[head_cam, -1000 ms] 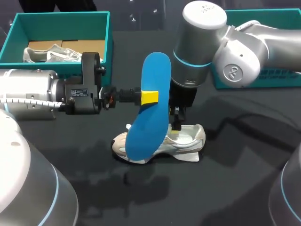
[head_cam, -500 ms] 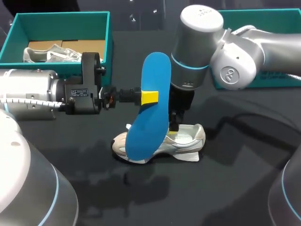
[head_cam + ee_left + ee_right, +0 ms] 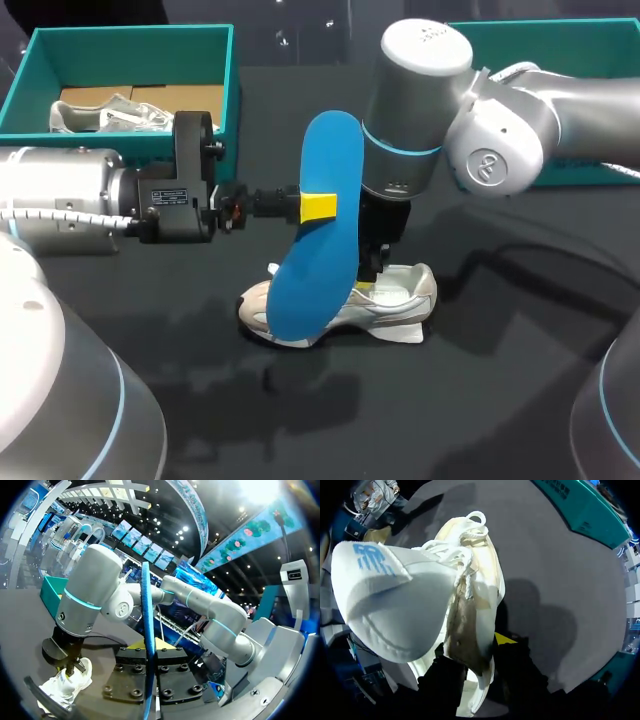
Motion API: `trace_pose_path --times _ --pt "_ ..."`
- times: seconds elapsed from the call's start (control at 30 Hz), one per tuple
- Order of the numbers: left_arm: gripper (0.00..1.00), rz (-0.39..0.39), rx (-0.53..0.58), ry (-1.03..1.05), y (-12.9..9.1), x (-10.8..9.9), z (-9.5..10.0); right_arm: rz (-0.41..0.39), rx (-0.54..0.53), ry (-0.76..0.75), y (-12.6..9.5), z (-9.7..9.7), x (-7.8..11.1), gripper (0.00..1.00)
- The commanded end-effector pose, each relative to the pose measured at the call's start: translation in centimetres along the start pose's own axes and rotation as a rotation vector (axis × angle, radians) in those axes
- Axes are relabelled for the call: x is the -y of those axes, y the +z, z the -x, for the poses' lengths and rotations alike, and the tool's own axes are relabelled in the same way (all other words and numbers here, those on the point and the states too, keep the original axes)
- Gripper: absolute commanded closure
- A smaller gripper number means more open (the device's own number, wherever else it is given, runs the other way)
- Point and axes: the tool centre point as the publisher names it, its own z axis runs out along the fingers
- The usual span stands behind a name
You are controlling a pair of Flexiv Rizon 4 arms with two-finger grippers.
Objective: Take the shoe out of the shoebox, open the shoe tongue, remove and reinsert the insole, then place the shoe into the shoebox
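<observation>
From above, my left pincer (image 3: 318, 207) is clamped on the blue insole (image 3: 322, 280), held upright over the white shoe (image 3: 408, 290) on the table (image 3: 500, 380). My left wrist sees the insole edge-on between its fingers. My right wrist shows my right pincer (image 3: 479, 666) clamped on the shoe's side wall.

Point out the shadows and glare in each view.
Head view: soft shadows of the insole and shoe lie on the dark table nearer the camera, the right arm casting its own to the shoe's right. Left wrist view: overhead lighting glares beyond the insole. Right wrist view: the shoe throws its shadow on the table beside it.
</observation>
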Motion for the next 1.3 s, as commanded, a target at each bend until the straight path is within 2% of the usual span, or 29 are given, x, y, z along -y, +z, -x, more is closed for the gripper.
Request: trace_pose_path --times 0.03,0.4,0.67,0.8,0.97,1.1,1.2,1.3 --pt "1.0 -0.002 0.0 0.0 0.2 -0.1 0.1 0.009 -0.003 -0.008 0.2 -0.3 0.0 1.0" --pt "1.0 -0.002 0.0 0.0 0.2 -0.1 0.1 -0.002 -0.016 -0.02 -0.8 -0.9 -0.2 1.0" --pt "1.0 -0.002 0.0 0.0 0.2 -0.1 0.1 0.003 -0.024 0.05 -2.2 -2.0 -0.1 1.0" --pt "1.0 -0.002 0.0 0.0 0.2 -0.1 0.1 -0.001 -0.036 0.135 -3.2 -2.6 0.1 1.0" --pt "1.0 -0.002 0.0 0.0 0.2 -0.1 0.1 0.024 0.007 0.272 -4.1 -3.4 0.2 1.0" --pt "1.0 -0.002 0.0 0.0 0.2 -0.1 0.1 0.038 0.033 0.393 -3.8 -3.7 -0.4 1.0" --pt "1.0 -0.002 0.0 0.0 0.2 -0.1 0.1 0.094 0.093 0.489 -3.9 -4.0 -0.8 1.0" --pt "1.0 -0.002 0.0 0.0 0.2 -0.1 0.1 0.094 0.093 0.489 -3.9 -4.0 -0.8 1.0"
